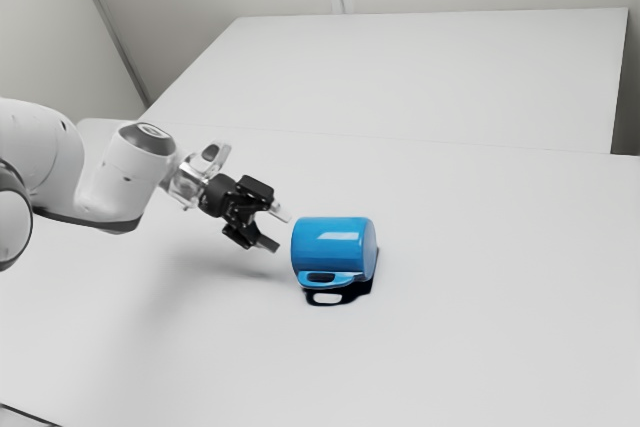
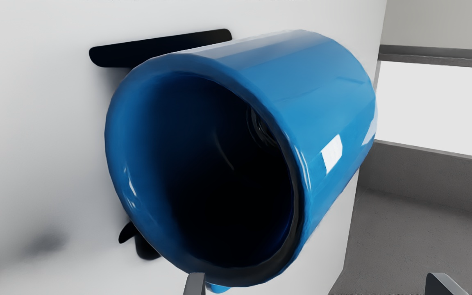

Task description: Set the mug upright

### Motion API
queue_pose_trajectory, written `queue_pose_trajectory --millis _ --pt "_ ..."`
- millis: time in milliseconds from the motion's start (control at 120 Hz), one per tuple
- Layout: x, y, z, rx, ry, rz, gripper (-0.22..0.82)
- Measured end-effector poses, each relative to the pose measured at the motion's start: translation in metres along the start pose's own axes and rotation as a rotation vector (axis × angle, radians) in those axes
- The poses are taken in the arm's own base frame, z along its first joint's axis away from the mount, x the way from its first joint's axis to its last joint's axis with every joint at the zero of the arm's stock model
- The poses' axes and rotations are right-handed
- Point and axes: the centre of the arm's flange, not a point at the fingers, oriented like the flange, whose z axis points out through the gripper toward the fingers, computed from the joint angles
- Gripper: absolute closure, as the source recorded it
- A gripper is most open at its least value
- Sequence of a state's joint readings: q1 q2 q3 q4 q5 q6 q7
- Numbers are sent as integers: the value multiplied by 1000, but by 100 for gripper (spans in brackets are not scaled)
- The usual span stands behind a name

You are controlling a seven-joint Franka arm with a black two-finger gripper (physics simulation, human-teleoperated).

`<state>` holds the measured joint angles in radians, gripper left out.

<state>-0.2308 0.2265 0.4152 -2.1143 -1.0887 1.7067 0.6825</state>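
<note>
Blue mug (image 1: 335, 239) on its side, just ahead of the jaws.
Black two-finger gripper (image 1: 274, 228): jaws set wide, fingertips near the mug but apart from it. Mug lies on the white table (image 1: 480, 297), its open mouth facing the jaws; handle (image 1: 335, 278) projects from its side, seen beside one fingertip in the wrist view.
</note>
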Motion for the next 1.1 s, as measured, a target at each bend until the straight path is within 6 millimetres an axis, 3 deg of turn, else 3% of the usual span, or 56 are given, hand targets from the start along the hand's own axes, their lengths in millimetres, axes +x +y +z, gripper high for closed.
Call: queue_pose_trajectory --millis 475,567,817,1100 --pt "19 9 32 -25 39 40 5" --pt "20 11 34 -25 40 40 15" --pt "24 24 31 -18 60 60 59" --pt "24 42 29 -14 64 81 76"
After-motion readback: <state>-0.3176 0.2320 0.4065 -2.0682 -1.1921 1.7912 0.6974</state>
